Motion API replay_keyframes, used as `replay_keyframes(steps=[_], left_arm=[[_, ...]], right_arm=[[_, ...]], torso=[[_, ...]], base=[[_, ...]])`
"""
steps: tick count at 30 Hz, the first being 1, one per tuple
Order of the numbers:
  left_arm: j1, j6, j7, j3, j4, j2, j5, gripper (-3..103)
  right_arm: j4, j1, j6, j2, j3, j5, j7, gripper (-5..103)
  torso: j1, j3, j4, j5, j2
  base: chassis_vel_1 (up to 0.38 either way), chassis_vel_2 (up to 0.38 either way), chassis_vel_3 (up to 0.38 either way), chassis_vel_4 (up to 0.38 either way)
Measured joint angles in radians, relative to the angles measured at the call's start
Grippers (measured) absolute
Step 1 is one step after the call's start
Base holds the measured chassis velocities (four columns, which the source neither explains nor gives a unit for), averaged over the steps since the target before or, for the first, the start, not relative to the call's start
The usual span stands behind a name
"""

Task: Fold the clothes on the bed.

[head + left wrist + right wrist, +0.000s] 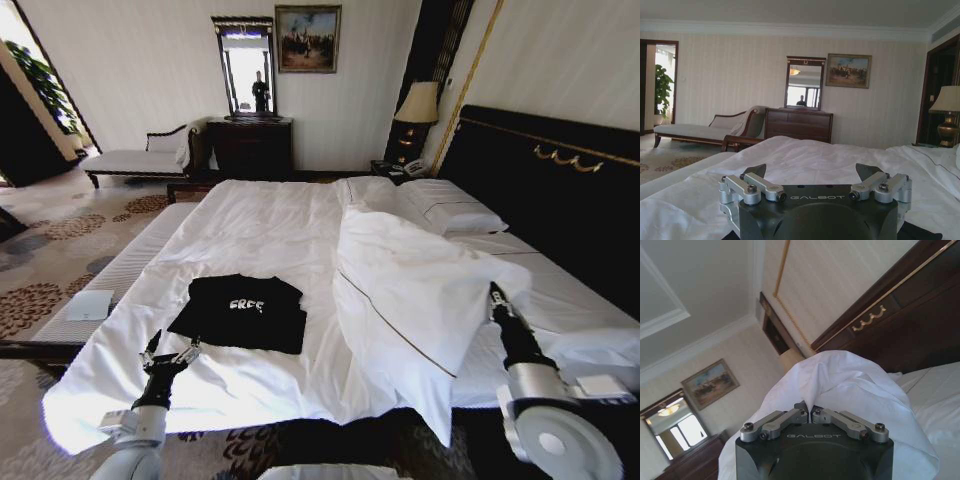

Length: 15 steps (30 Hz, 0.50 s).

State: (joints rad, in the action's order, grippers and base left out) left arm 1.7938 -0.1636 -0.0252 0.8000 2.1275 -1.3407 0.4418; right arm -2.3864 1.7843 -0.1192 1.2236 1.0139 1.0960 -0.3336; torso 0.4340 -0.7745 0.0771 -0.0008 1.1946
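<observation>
The clothes, a black T-shirt (pixel 240 312) with white lettering, lie flat on the bed (pixel 262 222) toward its near left part, sleeves tucked in. My left gripper (pixel 170 350) hovers open just in front of the shirt's near left corner; the left wrist view has its fingers (pixel 756 173) spread wide over the white sheet. My right gripper (pixel 497 296) is at the bed's right side, shut on a raised fold of the white duvet (pixel 410 280). In the right wrist view the duvet (pixel 840 380) rises straight from my closed right gripper (pixel 810 411).
Pillows (pixel 450 205) and the dark headboard (pixel 560 180) lie to the right. A striped bench (pixel 120 270) with a white pad (pixel 90 305) runs along the bed's left side. A chaise (pixel 140 160), dresser (pixel 250 147) and lamp (pixel 418 105) stand by the far wall.
</observation>
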Motion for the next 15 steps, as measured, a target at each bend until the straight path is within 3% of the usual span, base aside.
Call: replay_keyframes(steps=[3, 6, 8, 15], left_arm=[[-0.004, 0.0, 0.0, -0.002, -0.004, -0.002, 0.0, 100], [-0.013, 0.0, 0.001, -0.004, -0.011, -0.008, 0.002, 100], [-0.015, 0.0, 0.001, -0.003, -0.012, -0.009, 0.003, 100], [-0.028, -0.002, 0.004, -0.003, -0.029, -0.03, 0.01, 100]], right_arm=[[-0.01, 0.014, -0.009, -0.003, 0.01, -0.025, -0.063, 0], [-0.015, 0.043, -0.023, -0.005, 0.031, -0.06, -0.175, 0], [-0.015, 0.053, -0.026, -0.001, 0.04, -0.064, -0.197, 0], [0.031, 0.141, -0.042, 0.064, 0.072, -0.09, -0.352, 0]], torso=[[0.0, 0.0, -0.0001, 0.0, 0.0], [0.0, 0.0, -0.0004, 0.0001, 0.0], [0.0, 0.0, -0.0005, 0.0001, 0.0], [0.0, 0.0, -0.0001, 0.0001, 0.0]], base=[[0.0, 0.0, 0.0, 0.0], [0.0, 0.0, 0.0, 0.0], [0.0, 0.0, 0.0, 0.0], [0.0, 0.0, 0.0, 0.0]])
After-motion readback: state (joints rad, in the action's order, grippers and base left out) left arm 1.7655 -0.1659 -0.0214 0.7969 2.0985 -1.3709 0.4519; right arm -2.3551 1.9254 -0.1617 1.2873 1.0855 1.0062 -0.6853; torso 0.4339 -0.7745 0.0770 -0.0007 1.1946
